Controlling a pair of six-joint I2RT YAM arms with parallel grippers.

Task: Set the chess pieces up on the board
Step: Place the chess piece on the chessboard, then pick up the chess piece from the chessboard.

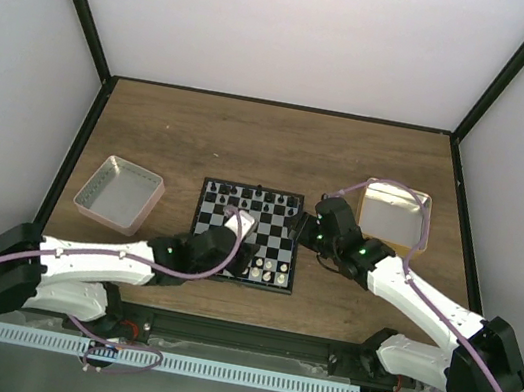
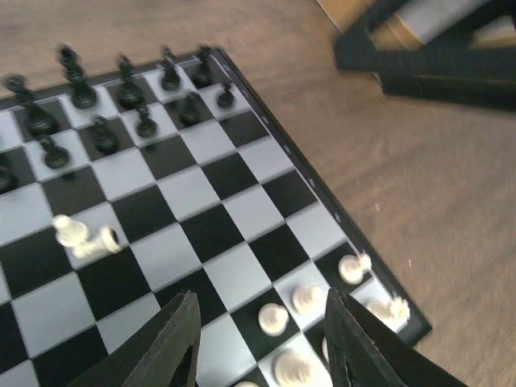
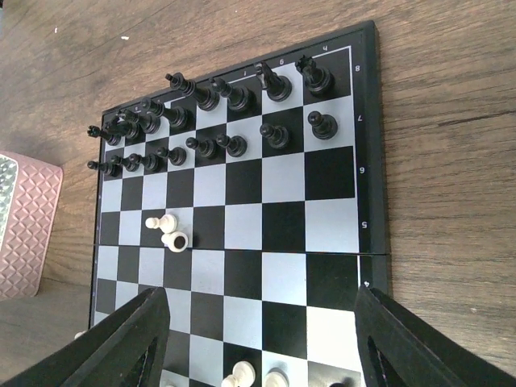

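At the centre of the table point(image 1: 152, 126), the board point(image 1: 279, 245) lies square to the arms, its edges running straight across and straight away from them. The black pieces point(image 3: 218, 121) stand upright along the two far rows, so that side looks finished. The white pieces point(image 2: 306, 298) stand in a small cluster at the near right corner while much of the near rows shows bare, so the white side is judged only partly set.

Two stray white pieces point(image 3: 169, 231) touch each other on middle squares toward the left of the board, off any home row. One lies toppled, its long axis roughly along the row and its hollow base turned about toward the board's right side. The other stands upright. The toppled one would likely need righting, and both carrying to the near rows.

The left gripper point(image 2: 266, 347) hovers low over the white cluster, jaws parted and nothing between them, a stance that suits working that corner. The right gripper point(image 3: 266, 355) hangs by the board's right edge, fingers spread wide and empty, apparently kept out of the left arm's way.

A pink tin point(image 1: 120, 193) sits left of the board and a gold-rimmed tin point(image 1: 395, 220) to its far right, both apart from it.
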